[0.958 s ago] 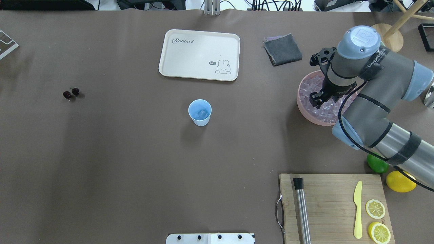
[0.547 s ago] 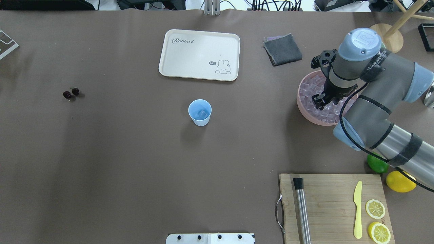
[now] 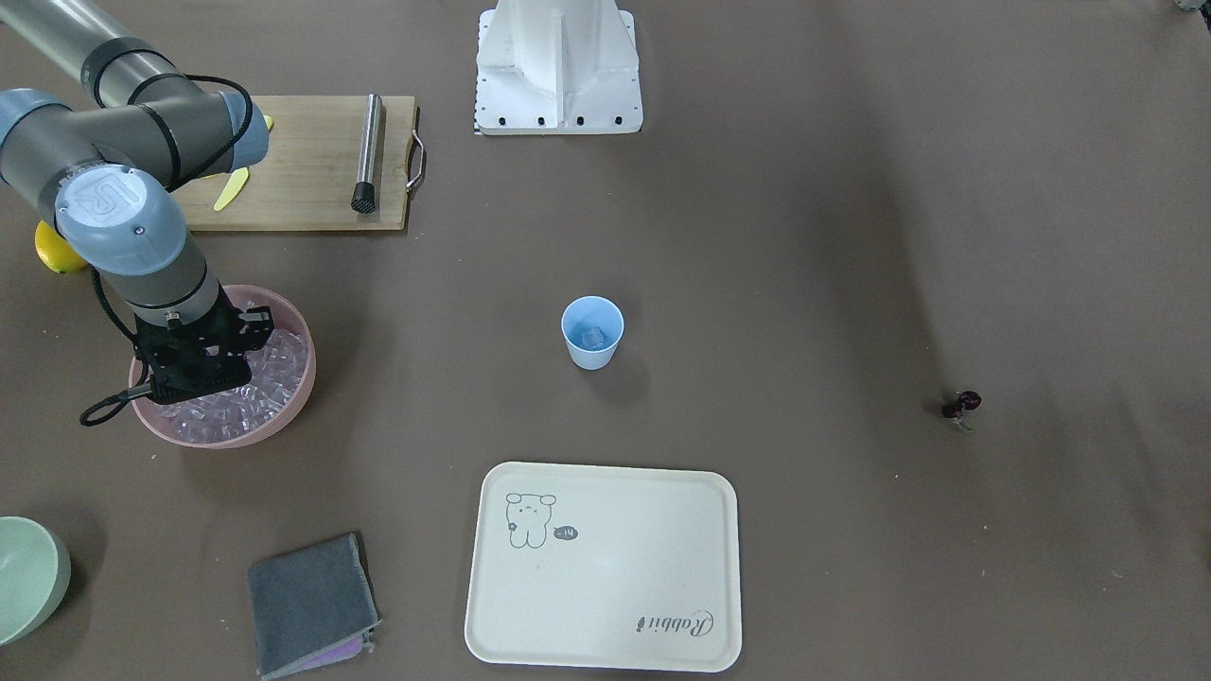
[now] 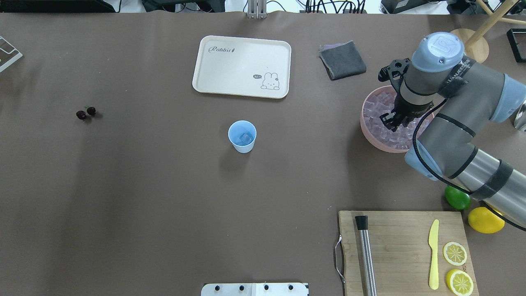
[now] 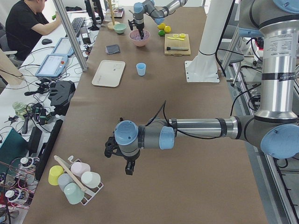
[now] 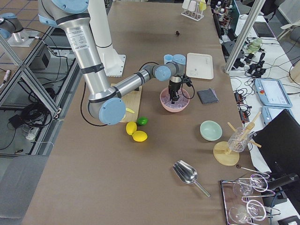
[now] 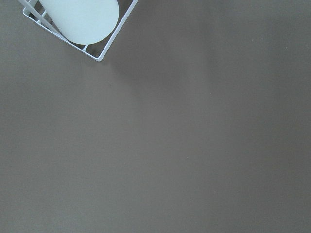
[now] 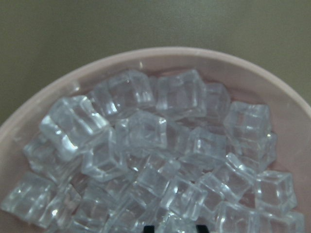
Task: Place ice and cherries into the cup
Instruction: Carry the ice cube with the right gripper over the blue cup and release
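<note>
The light blue cup [image 4: 242, 136] stands mid-table with one ice cube [image 4: 245, 137] in it. More ice [image 8: 146, 131] fills the pink bowl [image 4: 363, 123] at the right. My right gripper [image 4: 392, 121] points down into that bowl. Its two dark fingertips [image 8: 148, 228] show apart at the bottom edge of the right wrist view, among the cubes, most likely closed on one. The cherries [image 4: 86, 113] lie far off on the left of the table. My left gripper [image 5: 130, 168] hangs over bare table near a cup rack, and I cannot tell whether it is open or shut.
A cream tray [image 4: 242, 65] and a grey cloth [image 4: 342, 59] lie beyond the cup. A cutting board [image 4: 394, 246] holds a steel muddler, a yellow knife and lemon slices. A lime [image 4: 457, 198] and a lemon [image 4: 485, 220] sit beside it. A pale green bowl [image 3: 24, 577] stands near the pink one.
My right gripper has shifted slightly rightward over the pink bowl and settled closer to the ice. The cup and cherries have not moved.
</note>
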`<state>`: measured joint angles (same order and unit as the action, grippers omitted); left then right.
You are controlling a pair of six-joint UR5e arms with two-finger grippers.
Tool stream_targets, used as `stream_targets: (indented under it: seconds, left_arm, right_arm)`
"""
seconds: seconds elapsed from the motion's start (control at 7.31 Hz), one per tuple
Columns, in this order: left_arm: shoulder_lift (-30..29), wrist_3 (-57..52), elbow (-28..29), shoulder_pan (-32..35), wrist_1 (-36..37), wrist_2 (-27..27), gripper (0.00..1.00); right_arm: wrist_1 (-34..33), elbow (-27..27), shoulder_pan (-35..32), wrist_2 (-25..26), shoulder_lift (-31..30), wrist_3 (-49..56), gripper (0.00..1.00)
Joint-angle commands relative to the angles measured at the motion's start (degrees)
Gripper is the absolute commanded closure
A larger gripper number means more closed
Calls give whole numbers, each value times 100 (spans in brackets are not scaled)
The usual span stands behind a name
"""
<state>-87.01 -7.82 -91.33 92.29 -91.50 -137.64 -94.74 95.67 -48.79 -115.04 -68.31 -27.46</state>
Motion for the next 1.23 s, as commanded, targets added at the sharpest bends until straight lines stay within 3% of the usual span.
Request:
stream_targets:
  seconds: [0.0, 0.27, 0.41, 0.55, 0.68, 0.82, 1.09]
  left_arm:
    - [0, 0, 1, 0, 0, 0, 2]
    - [0, 9, 10, 0, 0, 0, 2]
    - [0, 9, 1, 0, 0, 0, 2]
    - [0, 9, -7, 0, 9, 0, 2]
    - [0, 9, 10, 0, 0, 0, 2]
    - [0, 9, 10, 0, 0, 0, 2]
    - [0, 0, 71, 0, 0, 17, 2]
  right_arm:
    - [-488, 30, -252, -167, 350, 39, 77]
    - [-1735, 13, -316, -212, 1446, -31, 78]
    - [-1828, -74, 94, -160, 1808, -736, 79]
    - [-1811, -414, 454, -90, 2404, -1639, 80]
    - [-1785, -1236, 754, -45, 3332, -2292, 80]
    - [-1489, -1888, 1061, 51, 3959, -2830, 80]
    - [-85, -2481, 1537, 314, 4053, -3510, 79]
